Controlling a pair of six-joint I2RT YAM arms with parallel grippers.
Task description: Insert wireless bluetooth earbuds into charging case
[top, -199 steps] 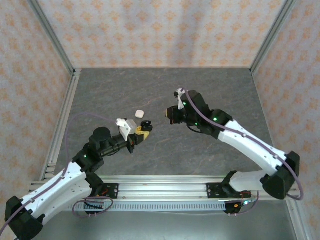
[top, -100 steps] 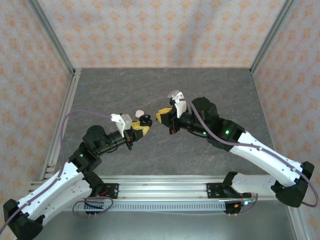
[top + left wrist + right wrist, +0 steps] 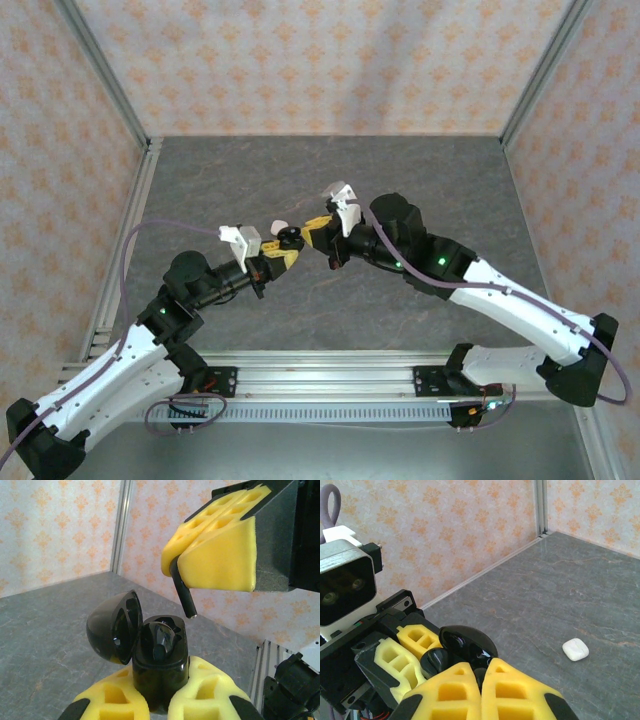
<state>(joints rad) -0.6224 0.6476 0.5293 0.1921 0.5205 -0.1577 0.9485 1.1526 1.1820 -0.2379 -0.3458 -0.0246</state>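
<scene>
Black stemmed earbud (image 3: 183, 594) hung pinched in the tightly closed right hand (image 3: 318, 228), just above the open-lidded glossy black charging case (image 3: 160, 660) clamped in the left hand (image 3: 159, 702).

black earbud (image 3: 183, 591): its head is tucked between the right fingers (image 3: 220, 555), so just the thin stem pokes out; from the top it is too small to pick out.
black case (image 3: 160, 662): its bottom is hidden between the left fingers (image 3: 200, 702); its cups are dark and shiny, so I cannot tell what sits inside.
lid (image 3: 470, 642): from the right wrist, the right fingers cover its lower part.
left fingers: cut off by the bottom edge in the left wrist view.
white case (image 3: 279, 224): from the top it is too small to tell top from bottom.
left arm (image 3: 110, 375): its elbow runs off the bottom corner of the top view.
</scene>
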